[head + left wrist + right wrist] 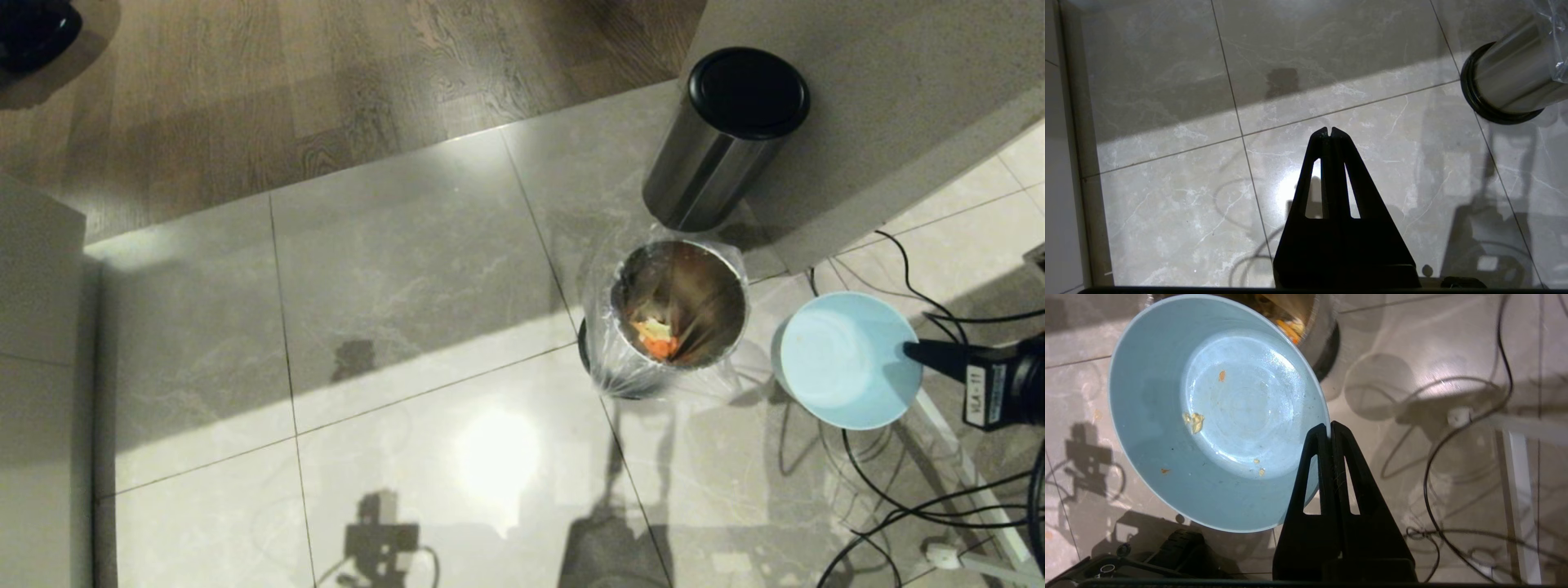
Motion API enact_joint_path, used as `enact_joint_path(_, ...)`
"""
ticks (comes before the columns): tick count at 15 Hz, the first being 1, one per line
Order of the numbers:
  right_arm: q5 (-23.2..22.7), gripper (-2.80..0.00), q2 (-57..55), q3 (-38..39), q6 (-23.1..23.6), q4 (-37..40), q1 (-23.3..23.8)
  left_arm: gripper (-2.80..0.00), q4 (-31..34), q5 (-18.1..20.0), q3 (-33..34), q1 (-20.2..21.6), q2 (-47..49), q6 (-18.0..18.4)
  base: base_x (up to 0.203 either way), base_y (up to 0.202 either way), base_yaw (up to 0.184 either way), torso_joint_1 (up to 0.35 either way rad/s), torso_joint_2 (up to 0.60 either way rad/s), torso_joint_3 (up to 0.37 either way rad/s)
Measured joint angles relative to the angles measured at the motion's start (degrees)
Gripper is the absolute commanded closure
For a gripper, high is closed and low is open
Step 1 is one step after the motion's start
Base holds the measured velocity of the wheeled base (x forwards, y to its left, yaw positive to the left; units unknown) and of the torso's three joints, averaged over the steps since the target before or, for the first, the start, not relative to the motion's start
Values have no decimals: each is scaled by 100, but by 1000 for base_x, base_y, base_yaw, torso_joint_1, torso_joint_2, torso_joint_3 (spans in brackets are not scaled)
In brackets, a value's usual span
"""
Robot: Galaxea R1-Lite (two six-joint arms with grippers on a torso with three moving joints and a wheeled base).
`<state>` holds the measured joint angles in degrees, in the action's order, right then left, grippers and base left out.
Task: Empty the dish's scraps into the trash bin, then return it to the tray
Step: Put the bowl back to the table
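Nearest to you, your left hand (1328,131) is hanging over bare floor tile (408,269), its fingers pressed together on nothing. Your right hand (913,351) is reaching in from the right edge, clenched on the near rim of the dish (849,359); a white label on the hand's body is showing writing that you cannot read for certain. The dish is being held above the floor, just beside the trash bin (682,306) and apart from it. In the right wrist view the dish (1216,412) is tilted, and only a few small yellow and orange crumbs are clinging inside it.

Black cables (898,490) are looping across the tile under and behind the dish, beside a white bar.

The scraps (655,337), orange and pale yellow, are lying inside the trash bin, whose clear liner is folded over its rim.

Just beyond it the steel cylinder with black lid (722,135) is standing against a pale counter-like block (890,98). Farther off, the glossy grey tile is giving way to wood flooring (286,73).
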<state>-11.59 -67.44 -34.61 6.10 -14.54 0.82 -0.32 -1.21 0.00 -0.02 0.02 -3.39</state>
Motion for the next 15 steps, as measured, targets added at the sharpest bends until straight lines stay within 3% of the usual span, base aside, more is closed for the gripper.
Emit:
enact_joint_path(5,16,0,788,1123,-495,-482,291,0,1,1,0,0,0,0,0,0,0,0,0,0)
enact_joint_path(9,86,0,1442,1855,-526,-920,316,0,1,0,0,0,0,0,0,0,0,0,0,0)
enact_joint_path(15,679,0,3025,2880,-447,-884,323,0,1,0,0,0,0,0,0,0,0,0,0,0)
